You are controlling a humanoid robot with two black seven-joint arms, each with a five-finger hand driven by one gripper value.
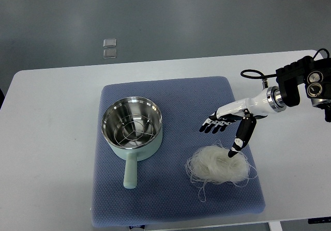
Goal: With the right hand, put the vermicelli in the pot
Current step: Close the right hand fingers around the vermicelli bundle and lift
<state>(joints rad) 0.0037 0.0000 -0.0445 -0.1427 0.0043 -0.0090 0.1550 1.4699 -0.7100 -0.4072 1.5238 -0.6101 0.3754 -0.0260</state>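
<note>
The vermicelli (221, 164) lay in a loose nest on the near right of the blue mat (170, 200). Just above it hovered the right hand (227, 125), fingers spread, thumb tip over the noodles. Left of them sat the pot (132, 125), handle pointing near.

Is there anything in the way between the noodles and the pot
Nothing visible. Only bare blue mat lies between the vermicelli and the open, empty pot. The right hand is already just above the vermicelli.
</note>
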